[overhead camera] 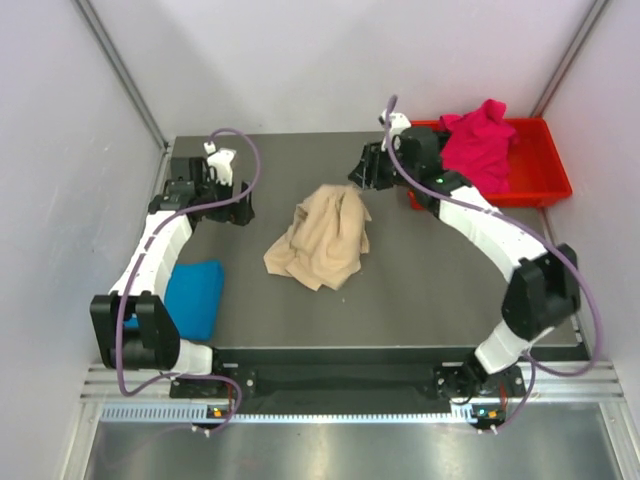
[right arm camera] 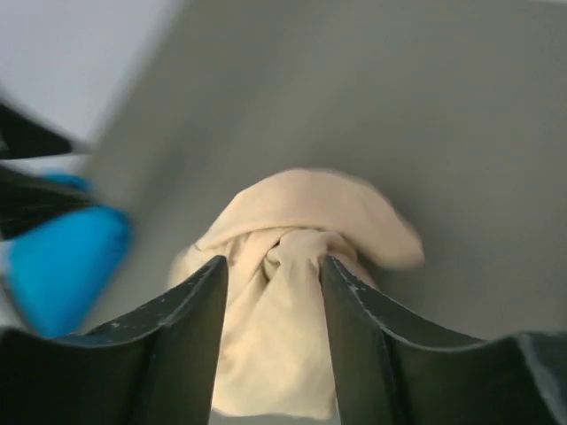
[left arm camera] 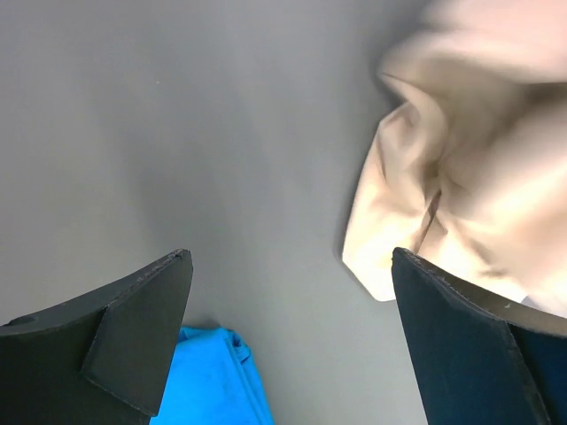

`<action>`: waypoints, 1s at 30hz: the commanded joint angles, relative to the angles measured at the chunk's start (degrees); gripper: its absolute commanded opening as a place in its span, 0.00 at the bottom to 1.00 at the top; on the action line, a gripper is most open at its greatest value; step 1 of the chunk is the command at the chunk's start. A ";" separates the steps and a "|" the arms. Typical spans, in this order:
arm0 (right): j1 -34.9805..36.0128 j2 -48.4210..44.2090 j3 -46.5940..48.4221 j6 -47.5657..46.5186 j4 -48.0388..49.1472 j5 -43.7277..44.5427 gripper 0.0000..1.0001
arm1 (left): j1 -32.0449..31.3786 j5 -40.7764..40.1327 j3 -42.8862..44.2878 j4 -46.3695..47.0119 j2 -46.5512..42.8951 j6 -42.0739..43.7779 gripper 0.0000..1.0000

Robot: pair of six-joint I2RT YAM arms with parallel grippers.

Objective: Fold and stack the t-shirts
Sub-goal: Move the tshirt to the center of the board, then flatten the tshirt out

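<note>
The beige-tan t-shirt (overhead camera: 320,238) lies crumpled in the middle of the table. My right gripper (overhead camera: 362,176) hovers at its far edge, jaws open; in the right wrist view the gripper (right arm camera: 272,264) frames the bunched beige cloth (right arm camera: 292,310), which lies on the table. My left gripper (overhead camera: 242,208) is open and empty, left of the beige shirt; in the left wrist view the gripper (left arm camera: 292,258) is over bare table, with the beige shirt (left arm camera: 461,168) to its right. The bright blue t-shirt (overhead camera: 196,295) lies folded at the near left and shows in the left wrist view (left arm camera: 213,381). The magenta-pink t-shirt (overhead camera: 480,145) lies heaped in the tray. The black t-shirt is in the tray too, mostly hidden behind my right arm.
A red plastic tray (overhead camera: 545,188) stands at the far right corner of the dark grey table (overhead camera: 430,290). White walls close in on the left, back and right. Both arms' cables arch over the table.
</note>
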 commanded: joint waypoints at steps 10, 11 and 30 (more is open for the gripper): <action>0.12 -4.23 -6.20 -9.65 -12.47 16.22 0.68 | -8.57 -2.61 -4.19 1.57 5.99 5.59 0.85; 1.52 -5.65 -9.12 -6.25 -8.80 14.98 0.70 | -10.67 -4.54 -5.68 2.10 6.78 5.94 0.87; 10.85 2.68 -30.42 16.03 13.29 6.09 0.18 | -16.84 -2.80 -8.77 0.97 16.81 7.44 0.00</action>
